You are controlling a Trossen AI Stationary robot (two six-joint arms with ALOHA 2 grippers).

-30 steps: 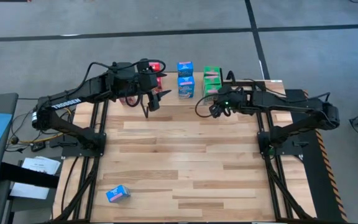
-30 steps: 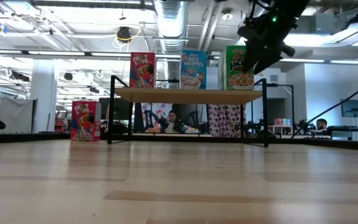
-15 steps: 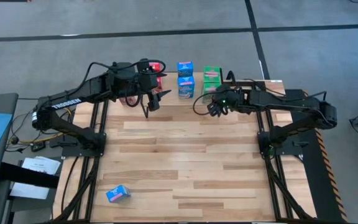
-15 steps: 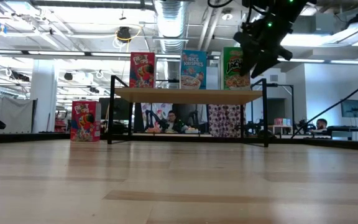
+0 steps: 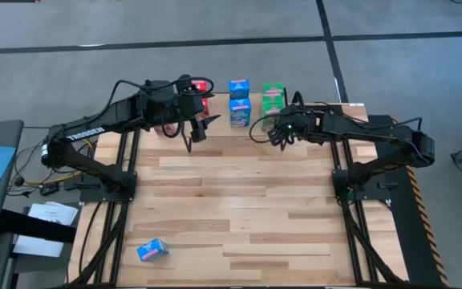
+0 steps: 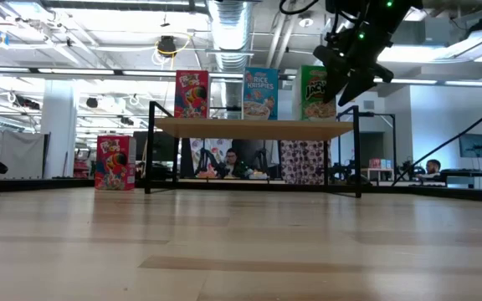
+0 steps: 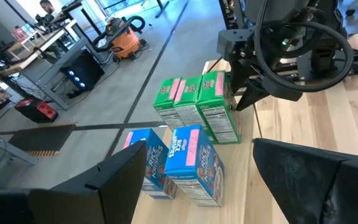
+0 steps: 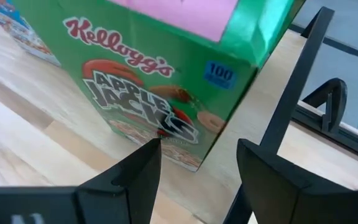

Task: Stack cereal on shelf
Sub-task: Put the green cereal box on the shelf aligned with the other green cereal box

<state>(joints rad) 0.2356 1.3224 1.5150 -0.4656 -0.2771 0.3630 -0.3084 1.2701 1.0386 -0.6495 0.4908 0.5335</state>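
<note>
Right wrist view: green cereal box [image 8: 166,93] just beyond right hand [image 8: 197,163].

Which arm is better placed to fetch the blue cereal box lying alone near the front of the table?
Probably the left. The blue box lies on the left arm's side; its open left pincer holds nothing, while the right pincer hangs by the green boxes.

We are in an open industrial lab: exposed ceiling ducts [image 6: 239,25], desks with monitors [image 6: 474,146], seated people [image 6: 233,160], an orange shop vacuum [image 7: 124,36].
</note>
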